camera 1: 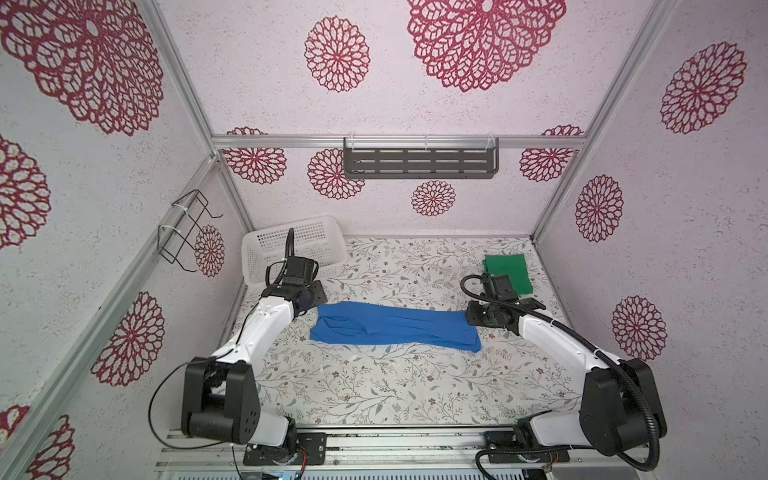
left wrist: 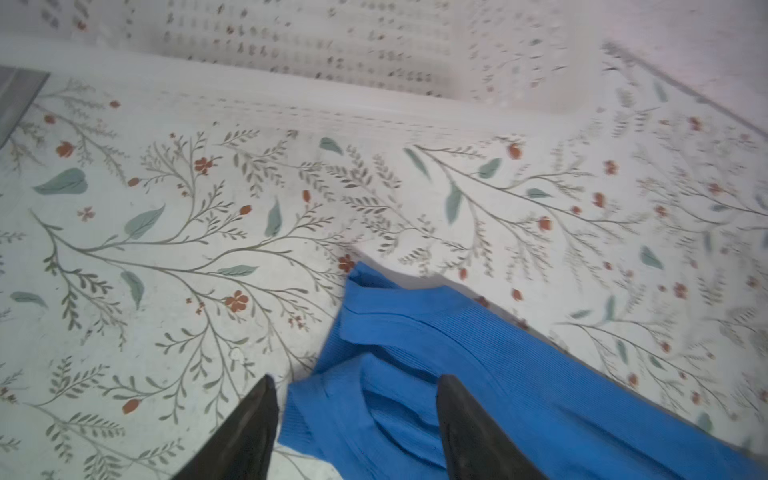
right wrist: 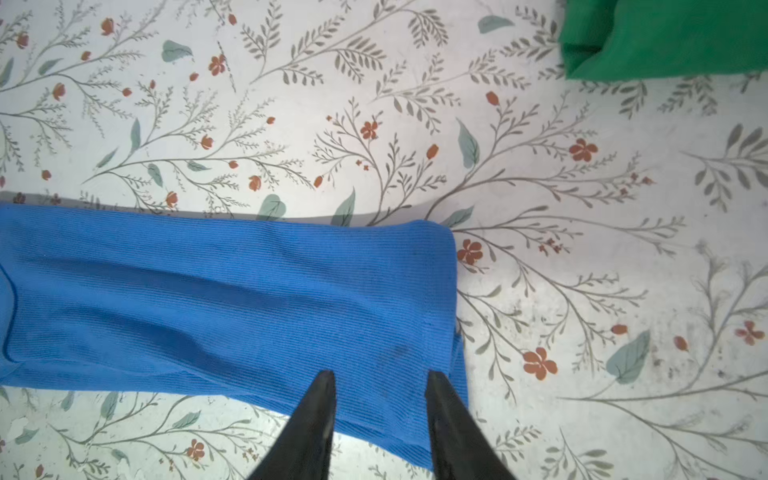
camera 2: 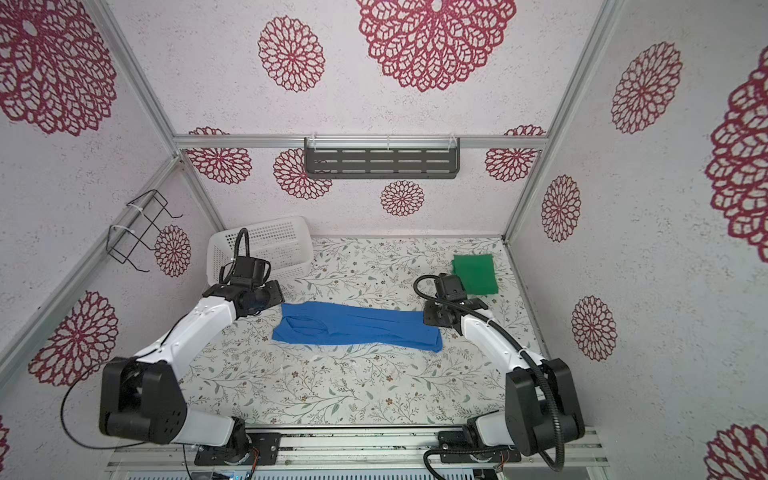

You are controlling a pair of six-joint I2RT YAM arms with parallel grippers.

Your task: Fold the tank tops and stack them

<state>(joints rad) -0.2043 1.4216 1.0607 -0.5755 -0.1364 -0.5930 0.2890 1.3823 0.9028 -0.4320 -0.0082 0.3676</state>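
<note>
The blue tank top (camera 1: pixel 395 328) (camera 2: pixel 357 328) lies across the middle of the floral table as a long strip folded lengthwise. Its strap end points left and its hem points right. The green tank top (camera 1: pixel 509 272) (camera 2: pixel 476 274) (right wrist: pixel 665 37) rests folded at the back right. My left gripper (left wrist: pixel 355 378) (camera 1: pixel 305 297) hovers open over the strap end (left wrist: pixel 415 332), one finger over bare table, nothing pinched. My right gripper (right wrist: pixel 380 374) (camera 1: pixel 488 318) stands open over the hem corner (right wrist: pixel 415 291), and the cloth lies flat beneath its jaws.
A white perforated basket (camera 1: pixel 295 245) (camera 2: pixel 262 245) stands at the back left, just behind my left wrist. A grey slotted shelf (camera 1: pixel 419 162) hangs on the back wall and a black wire rack (camera 1: pixel 187 228) on the left wall. The floral table (camera 1: pixel 395 386) extends in front of the blue top.
</note>
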